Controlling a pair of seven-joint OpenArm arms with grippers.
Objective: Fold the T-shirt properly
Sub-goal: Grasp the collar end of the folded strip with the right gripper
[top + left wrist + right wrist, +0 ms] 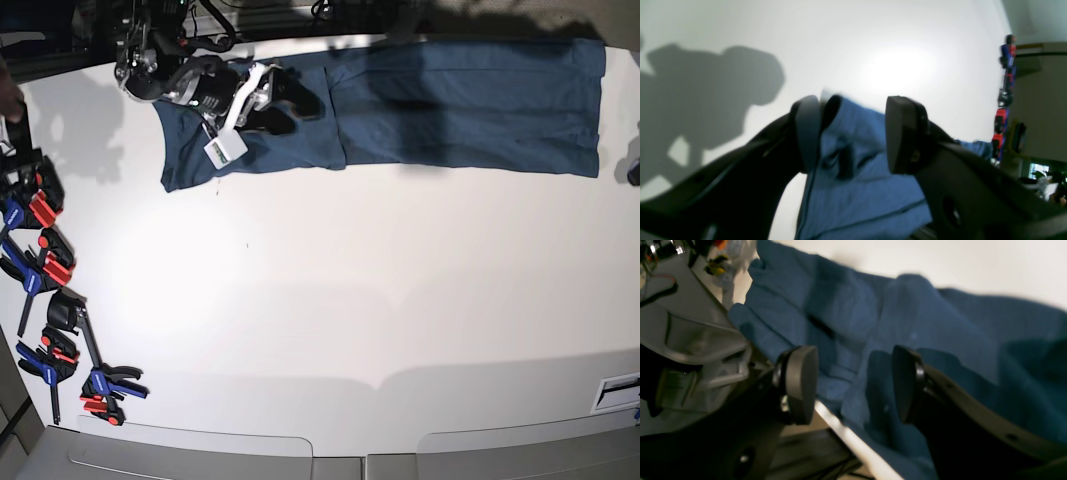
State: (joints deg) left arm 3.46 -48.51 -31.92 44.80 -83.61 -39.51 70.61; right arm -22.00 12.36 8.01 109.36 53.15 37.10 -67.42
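Observation:
The dark navy T-shirt [470,105] lies as a long flat band along the table's far edge. My right gripper [288,104] hovers over the shirt's left part. In the right wrist view the right gripper [853,383] is open, its pads apart above rumpled cloth [907,313] at the table's edge. In the left wrist view my left gripper [855,133] is open, with the shirt's end on the table below its fingers [903,133]. In the base view only a dark bit of the left arm [634,172] shows at the right edge, beside the shirt's right end.
Several red-blue-black clamps [40,260] lie along the left edge of the white table [350,300]. They also show in the left wrist view [1005,83]. A small white label [620,392] sits at the near right.

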